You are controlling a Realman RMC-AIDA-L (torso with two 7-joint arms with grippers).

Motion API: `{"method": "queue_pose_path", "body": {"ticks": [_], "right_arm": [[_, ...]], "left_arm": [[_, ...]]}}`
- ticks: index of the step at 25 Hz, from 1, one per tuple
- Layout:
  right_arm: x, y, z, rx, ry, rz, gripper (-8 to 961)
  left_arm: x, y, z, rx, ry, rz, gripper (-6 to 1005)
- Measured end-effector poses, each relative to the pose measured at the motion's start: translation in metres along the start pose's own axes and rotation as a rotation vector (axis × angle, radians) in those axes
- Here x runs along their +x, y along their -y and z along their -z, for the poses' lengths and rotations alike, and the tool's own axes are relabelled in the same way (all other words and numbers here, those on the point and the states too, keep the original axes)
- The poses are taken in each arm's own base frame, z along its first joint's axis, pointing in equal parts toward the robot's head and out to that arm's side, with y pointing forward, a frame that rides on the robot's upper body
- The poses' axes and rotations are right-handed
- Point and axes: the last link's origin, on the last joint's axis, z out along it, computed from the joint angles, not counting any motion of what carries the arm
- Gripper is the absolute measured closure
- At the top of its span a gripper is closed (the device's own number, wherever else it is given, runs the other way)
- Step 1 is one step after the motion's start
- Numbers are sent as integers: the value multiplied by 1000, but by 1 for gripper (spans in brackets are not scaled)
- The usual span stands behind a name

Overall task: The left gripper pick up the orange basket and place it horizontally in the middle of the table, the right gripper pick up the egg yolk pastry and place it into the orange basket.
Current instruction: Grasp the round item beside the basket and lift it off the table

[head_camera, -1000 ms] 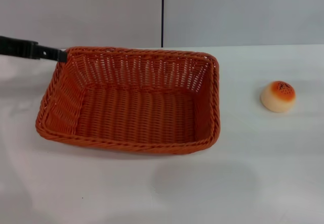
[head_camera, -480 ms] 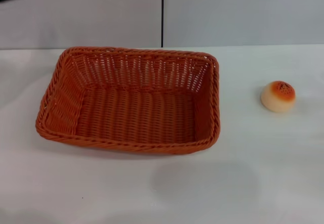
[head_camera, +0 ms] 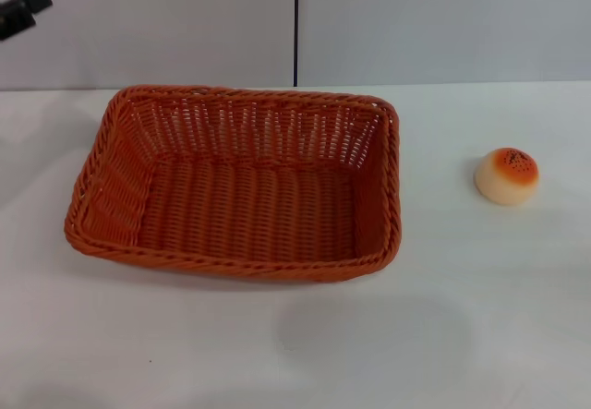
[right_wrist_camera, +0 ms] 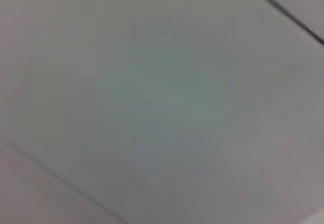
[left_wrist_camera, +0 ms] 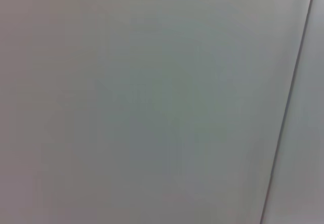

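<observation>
Left tool (head_camera: 20,7) is cut off at the edge, apparently open; orange basket (head_camera: 235,183) sits left of the pastry.

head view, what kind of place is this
Probably a robot test bench, not a kitchen: a plain white table against bare grey wall panels, holding only an orange basket and an egg yolk pastry.

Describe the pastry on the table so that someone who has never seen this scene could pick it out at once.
Start at the white table and find the large orange basket lying on it, left of centre. Look to the right of the basket, across a gap of bare tabletop, to the pastry sitting alone. It is a small, round, cream-white bun with an orange-browned top dotted with dark specks.
</observation>
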Motion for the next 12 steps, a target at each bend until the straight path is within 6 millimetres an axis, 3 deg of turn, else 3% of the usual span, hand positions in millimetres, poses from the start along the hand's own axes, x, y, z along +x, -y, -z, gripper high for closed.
{"method": "queue_pose_path", "body": {"ticks": [4,8,12], "right_arm": [[1,4,4,72,-99,-37,378],[-3,9,4,164,-309,87,378],[-23,11,8,283,-460,198,378]], "left_arm": [[-9,2,3,10,-4,-21,186],[-17,3,8,31,-19,-40,186],[-22,5,9,40,-27,-34,186]]}}
